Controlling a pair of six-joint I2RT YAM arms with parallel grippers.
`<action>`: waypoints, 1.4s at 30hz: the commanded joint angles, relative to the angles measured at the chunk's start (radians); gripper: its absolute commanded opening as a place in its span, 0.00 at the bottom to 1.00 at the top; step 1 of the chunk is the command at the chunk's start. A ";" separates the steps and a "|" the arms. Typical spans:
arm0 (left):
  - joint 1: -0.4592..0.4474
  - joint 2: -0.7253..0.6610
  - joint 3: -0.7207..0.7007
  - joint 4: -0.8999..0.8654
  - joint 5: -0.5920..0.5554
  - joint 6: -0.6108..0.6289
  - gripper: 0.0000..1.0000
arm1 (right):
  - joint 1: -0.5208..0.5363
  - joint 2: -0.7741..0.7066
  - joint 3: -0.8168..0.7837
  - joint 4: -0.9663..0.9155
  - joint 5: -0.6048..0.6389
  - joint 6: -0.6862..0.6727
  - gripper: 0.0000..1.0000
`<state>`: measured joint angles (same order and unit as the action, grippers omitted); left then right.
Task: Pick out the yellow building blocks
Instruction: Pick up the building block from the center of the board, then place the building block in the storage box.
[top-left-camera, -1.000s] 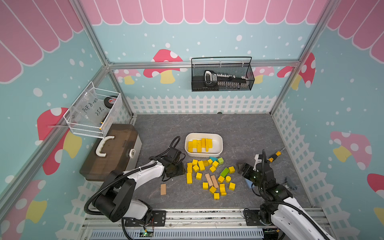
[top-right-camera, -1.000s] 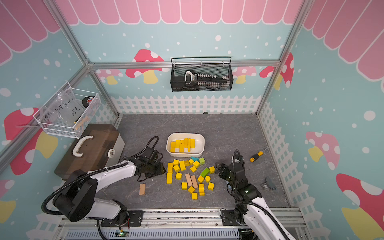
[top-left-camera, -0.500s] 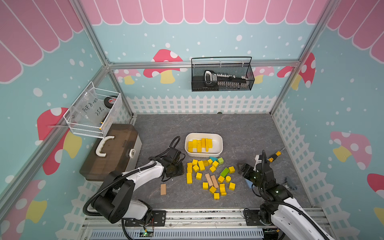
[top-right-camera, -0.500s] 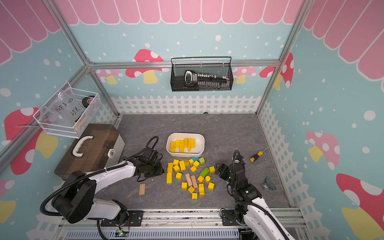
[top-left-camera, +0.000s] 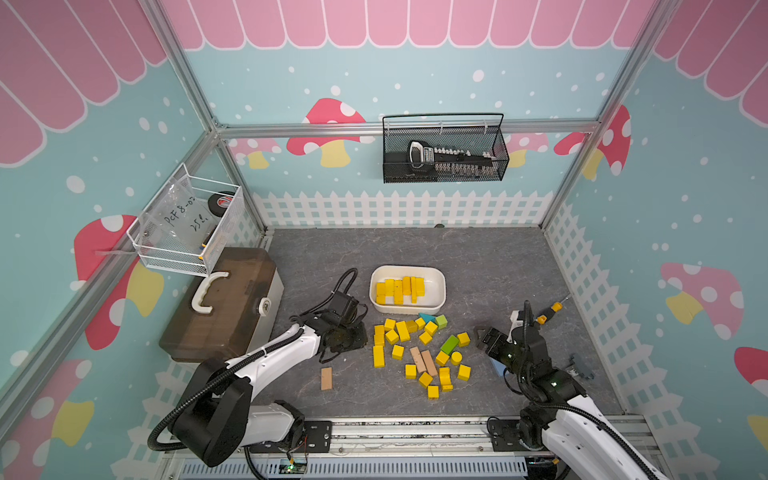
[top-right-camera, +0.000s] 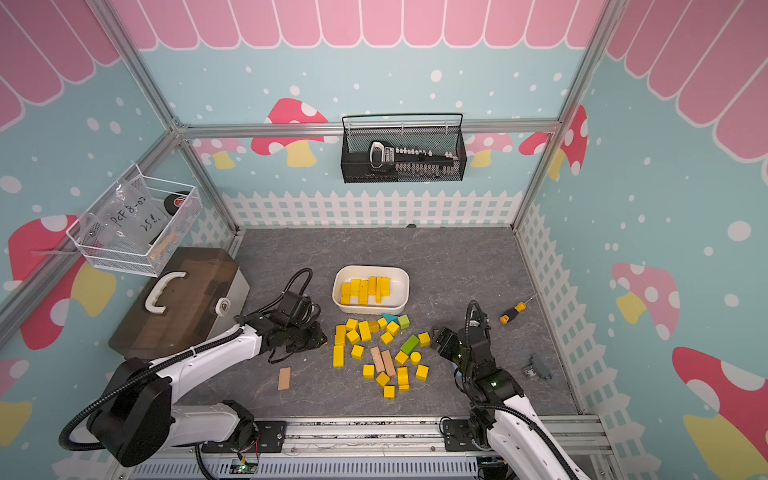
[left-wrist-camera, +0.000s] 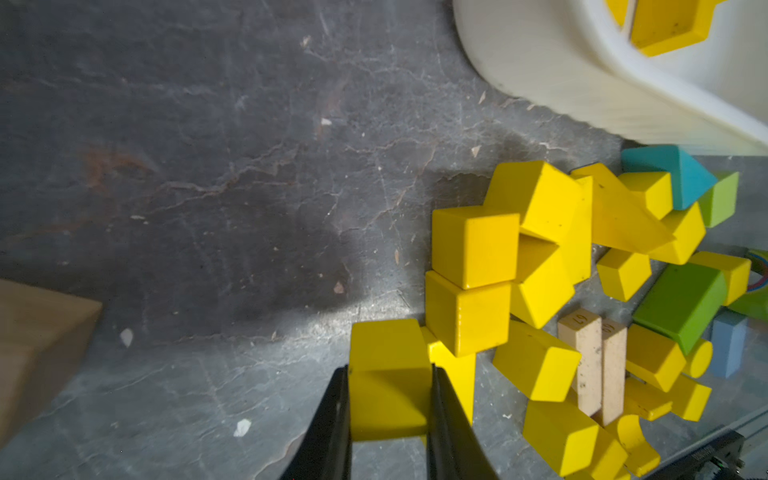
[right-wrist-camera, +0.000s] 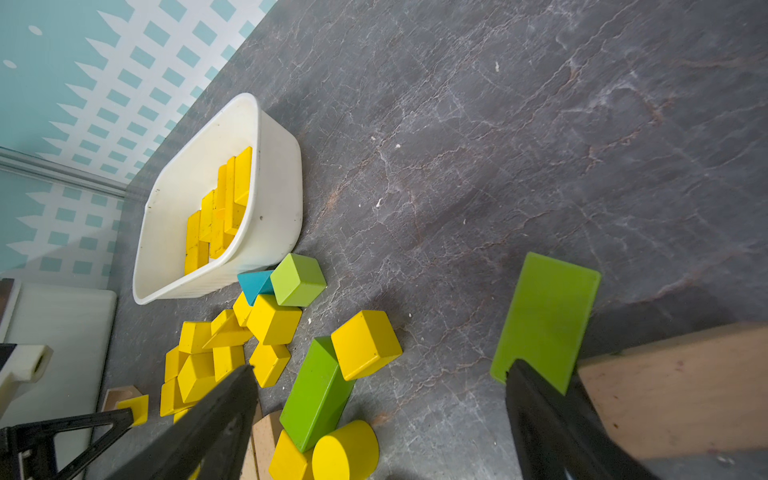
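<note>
My left gripper (left-wrist-camera: 388, 370) is shut on a yellow cube (left-wrist-camera: 386, 345), pinched between both black fingers just above the grey table, at the left edge of the loose pile. In both top views this gripper (top-left-camera: 356, 338) sits low beside the pile, and the held cube is hidden under it. Several yellow building blocks (top-left-camera: 401, 330) lie scattered in the pile, and several more lie in the white bin (top-left-camera: 441, 286) behind it. My right gripper (top-left-camera: 484, 338) stands open to the right of the pile, holding nothing, with a yellow cube (right-wrist-camera: 365, 343) and a yellow cylinder (right-wrist-camera: 347, 451) in front of it.
Mixed into the pile are green blocks (top-left-camera: 449, 344), a teal wedge (top-left-camera: 426, 318) and tan bars (top-left-camera: 424, 361). A lone tan block (top-left-camera: 326, 378) lies near the front. A brown toolbox (top-left-camera: 224, 303) stands at the left and a screwdriver (top-left-camera: 548, 311) lies at the right.
My left gripper has closed onto the yellow cube at the left edge of the pile. Only the left arm has shifted noticeably, and the right gripper stays open.
</note>
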<state>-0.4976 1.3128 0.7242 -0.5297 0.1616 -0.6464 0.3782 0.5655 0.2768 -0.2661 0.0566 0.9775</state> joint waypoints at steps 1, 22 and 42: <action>0.004 -0.019 0.084 -0.043 0.007 0.026 0.04 | -0.007 -0.013 -0.013 -0.025 0.018 0.011 0.93; -0.134 0.605 0.869 -0.190 0.040 0.117 0.08 | -0.015 0.004 -0.008 -0.025 0.015 -0.006 0.96; -0.172 1.156 1.585 -0.417 0.045 0.152 0.12 | -0.027 0.008 0.001 -0.021 0.015 -0.019 0.96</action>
<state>-0.6697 2.4432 2.2562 -0.8944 0.2131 -0.5182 0.3588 0.5735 0.2768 -0.2844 0.0601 0.9581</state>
